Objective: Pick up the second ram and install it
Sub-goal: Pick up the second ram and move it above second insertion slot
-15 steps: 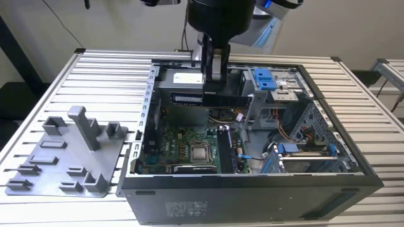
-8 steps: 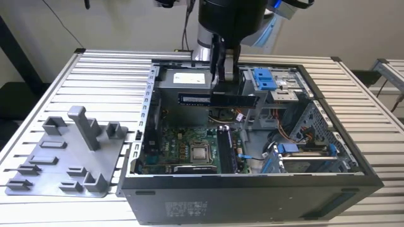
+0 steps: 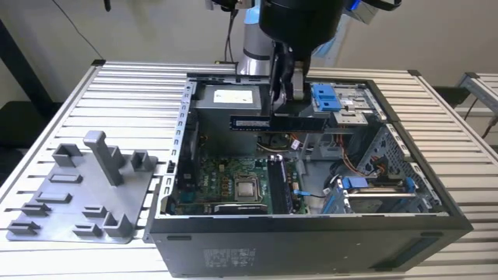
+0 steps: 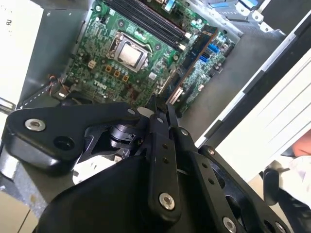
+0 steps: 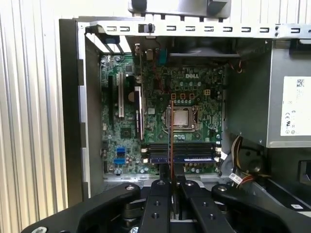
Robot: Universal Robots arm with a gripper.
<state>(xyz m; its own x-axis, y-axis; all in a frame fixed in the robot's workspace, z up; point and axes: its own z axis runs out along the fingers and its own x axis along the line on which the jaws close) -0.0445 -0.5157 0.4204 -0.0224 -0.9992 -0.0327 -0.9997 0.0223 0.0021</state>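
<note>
Open computer case on slatted table; everything placed against the case. Just outside it, on the exterior view's left, grey fixture tray with upright posts, apart from the arm.

Inside the case, on its floor: green motherboard, processor socket near the front wall, dark memory slots just beside the socket.

Above the case interior, clear of the board: gripper, fingers closed tight, pinching the second ram at about mid-length on its upper long edge. Stick held level, pale label facing the camera, its length running crosswise to the slots below, not touching anything in the case.

In both wrist views the stick is seen edge-on, sticking out past the clamped fingertips, with the board under it; in the first wrist view its thin edge lines up over the socket and slots.

Further back in the case: grey power supply behind the stick, blue drive brackets beside it.
</note>
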